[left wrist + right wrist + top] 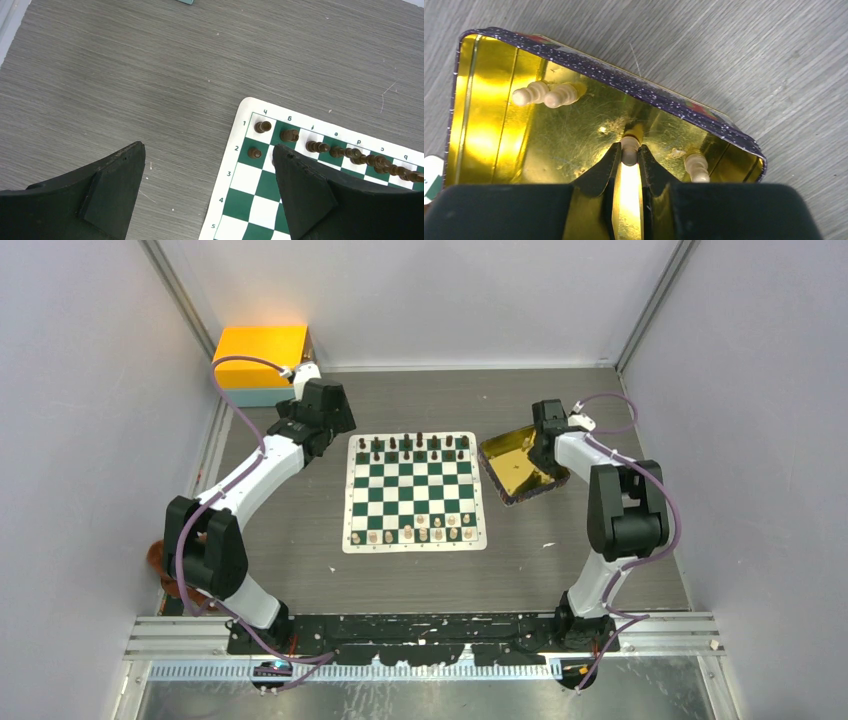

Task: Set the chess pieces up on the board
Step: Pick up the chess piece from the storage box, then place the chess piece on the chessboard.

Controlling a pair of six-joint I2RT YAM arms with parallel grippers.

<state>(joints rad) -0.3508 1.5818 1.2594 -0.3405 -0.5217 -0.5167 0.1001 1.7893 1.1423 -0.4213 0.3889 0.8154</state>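
The green and white board [414, 490] lies mid-table, with dark pieces [405, 446] along its far rows and pale pieces [420, 534] along its near rows. Inside the gold tray [549, 135] my right gripper [629, 151] is shut on a pale chess piece [629, 150]. Three more pale pieces lie in the tray: two at its left [546, 94], one at its right [697, 166]. My left gripper [207, 152] hangs open over the board's far left corner [250, 107], holding nothing, near dark pieces [289, 135].
The gold tray [518, 468] sits tilted just right of the board, with a dark speckled outer wall [624, 80]. A yellow box [262, 352] stands at the far left corner. Grey walls close in the table on three sides.
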